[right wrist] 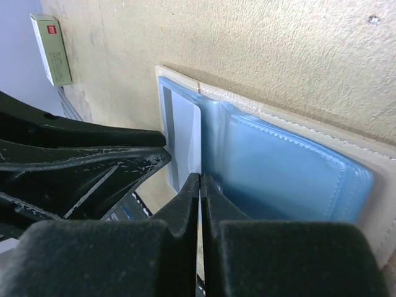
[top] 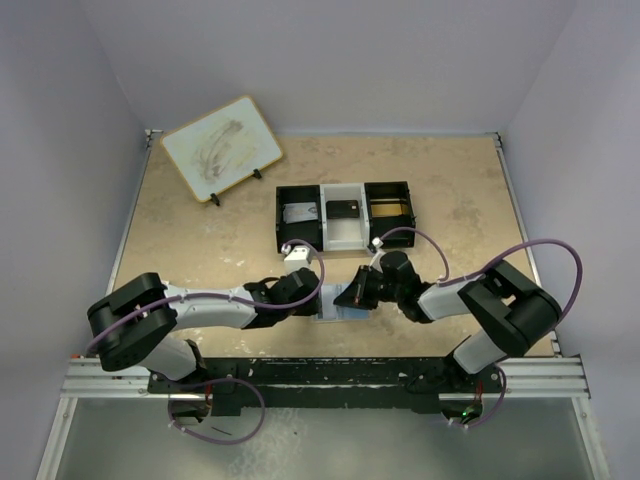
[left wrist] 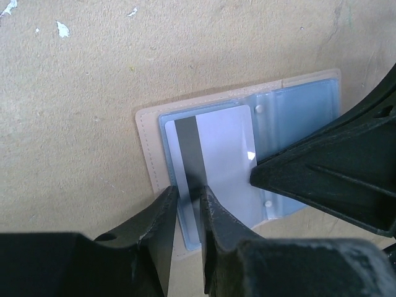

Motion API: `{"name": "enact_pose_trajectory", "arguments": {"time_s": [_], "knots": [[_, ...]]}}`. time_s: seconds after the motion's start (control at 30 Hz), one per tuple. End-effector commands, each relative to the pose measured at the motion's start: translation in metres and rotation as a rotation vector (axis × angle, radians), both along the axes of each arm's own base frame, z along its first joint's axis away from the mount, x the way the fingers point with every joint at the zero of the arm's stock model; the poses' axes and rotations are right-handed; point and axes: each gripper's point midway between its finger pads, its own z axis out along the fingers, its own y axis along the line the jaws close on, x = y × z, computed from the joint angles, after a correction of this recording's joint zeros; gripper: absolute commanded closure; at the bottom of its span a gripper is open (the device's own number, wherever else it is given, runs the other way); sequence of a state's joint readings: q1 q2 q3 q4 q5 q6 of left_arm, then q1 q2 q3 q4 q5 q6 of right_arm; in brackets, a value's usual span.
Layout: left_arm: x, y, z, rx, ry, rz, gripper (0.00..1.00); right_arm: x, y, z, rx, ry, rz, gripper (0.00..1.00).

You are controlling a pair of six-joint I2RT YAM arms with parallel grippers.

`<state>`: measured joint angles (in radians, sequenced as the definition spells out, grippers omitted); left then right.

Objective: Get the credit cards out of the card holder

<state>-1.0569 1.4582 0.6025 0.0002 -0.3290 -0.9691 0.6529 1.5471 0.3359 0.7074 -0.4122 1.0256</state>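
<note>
The left gripper [left wrist: 187,193], its fingers a narrow slit apart, rests its tips on the near, striped edge of a card [left wrist: 219,154]; whether it actually grips the card cannot be told. The right gripper [right wrist: 199,179], fingers pressed together, sets its tips down at the seam where that card meets a pale-blue plastic sleeve. In the left wrist view one of its black fingers touches the card's far edge.

The card is white to silvery with a dark grey stripe down one side. It lies flat in the open card holder [left wrist: 148,148], a pale-blue folding wallet with clear pockets and a stitched tan border. The holder lies spread open on the table [top: 200,250] near its front edge, between the two arms.

Beyond the grippers stands a black-and-white tray [top: 345,188] of three compartments. A silvery-grey card [top: 298,212] lies in its left one and a dark card [top: 343,209] in the middle. The left arm's white wrist camera shows just in front of the tray. A wood-framed whiteboard [top: 222,147] stands propped at the far left.
</note>
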Motion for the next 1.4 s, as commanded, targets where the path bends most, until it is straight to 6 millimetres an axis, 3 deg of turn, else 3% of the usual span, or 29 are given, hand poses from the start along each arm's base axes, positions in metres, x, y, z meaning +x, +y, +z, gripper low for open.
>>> {"name": "enact_pose_trajectory", "arguments": {"time_s": [0.0,0.27,0.5,0.57,0.63,0.77,0.83,0.93,1.13,1.37], "knots": [[-0.006,0.008,-0.010,0.030,0.019,0.001,0.81,0.006,-0.001,0.010,0.020,-0.040,-0.007,1.00],[-0.007,0.014,-0.014,0.053,0.018,0.009,0.87,0.012,-0.024,0.008,-0.029,-0.061,-0.049,1.00],[-0.007,0.006,-0.010,0.018,0.016,-0.009,0.85,0.007,-0.016,0.004,-0.020,-0.056,0.035,1.00],[-0.007,-0.001,-0.007,-0.005,0.016,-0.023,0.83,0.007,-0.015,0.003,-0.012,-0.054,0.042,0.96],[-0.007,-0.004,-0.005,-0.015,0.017,-0.030,0.81,0.007,-0.014,0.002,-0.009,-0.050,0.042,0.89],[-0.007,-0.009,-0.004,-0.026,0.026,-0.032,0.66,0.012,-0.016,-0.003,-0.046,-0.041,0.023,0.79],[-0.007,-0.007,-0.005,-0.028,0.032,-0.016,0.59,0.016,-0.019,-0.008,-0.076,-0.042,0.007,0.79],[-0.008,-0.010,-0.010,-0.062,0.044,0.008,0.56,0.014,-0.023,-0.018,-0.099,-0.025,-0.010,0.85],[-0.005,-0.025,-0.008,-0.258,0.044,0.076,0.60,0.002,-0.025,-0.027,-0.064,0.001,-0.003,0.96],[0.000,-0.035,0.007,-0.321,0.013,0.069,0.81,-0.012,-0.021,-0.021,0.015,0.025,0.017,0.99]]}}
